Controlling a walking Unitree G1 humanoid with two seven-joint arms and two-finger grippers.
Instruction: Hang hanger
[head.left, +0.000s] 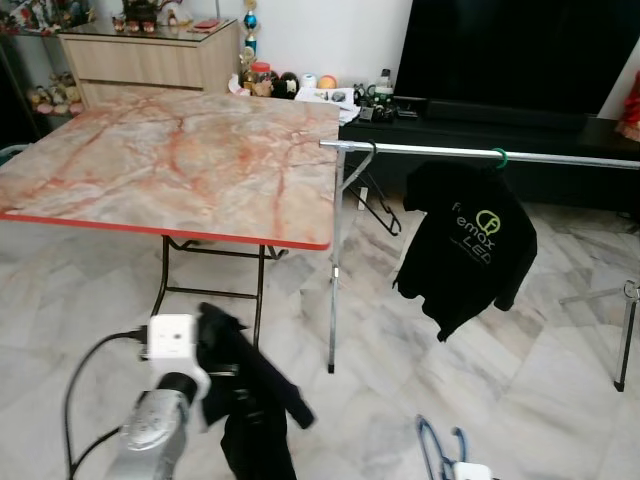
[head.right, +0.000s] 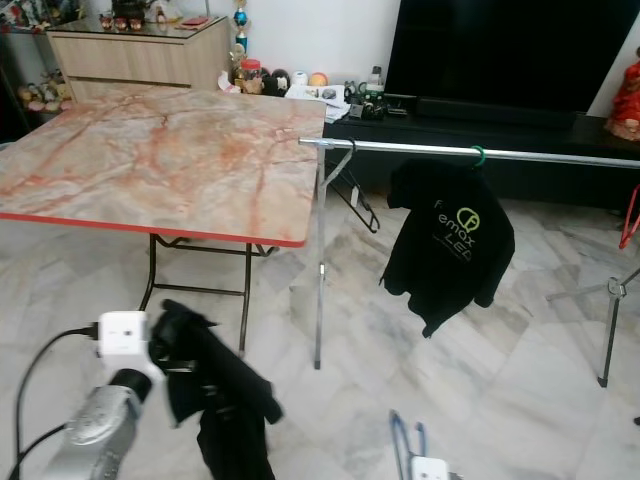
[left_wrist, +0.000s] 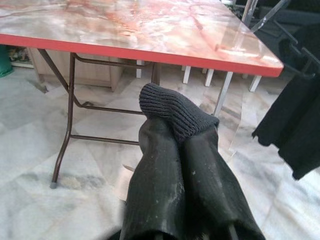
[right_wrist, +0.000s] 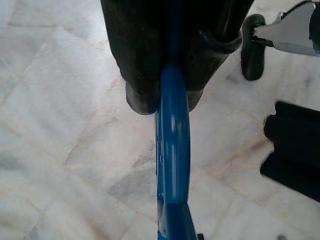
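The right hand pinches the blue hanger low and near. It looks light, stiff and slippery. The left hand pinches a soft black cloth. The rail is far right.

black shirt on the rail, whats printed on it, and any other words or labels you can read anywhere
"LED": lower line of the print on the black shirt hanging from the metal rail.
Line above it: ends in "max"; its first letters are too blurred to read.
Green and white round logo above both lines: no readable letters.
Jars and bottles on the TV console: labels too small to read.
Nothing else is readable.
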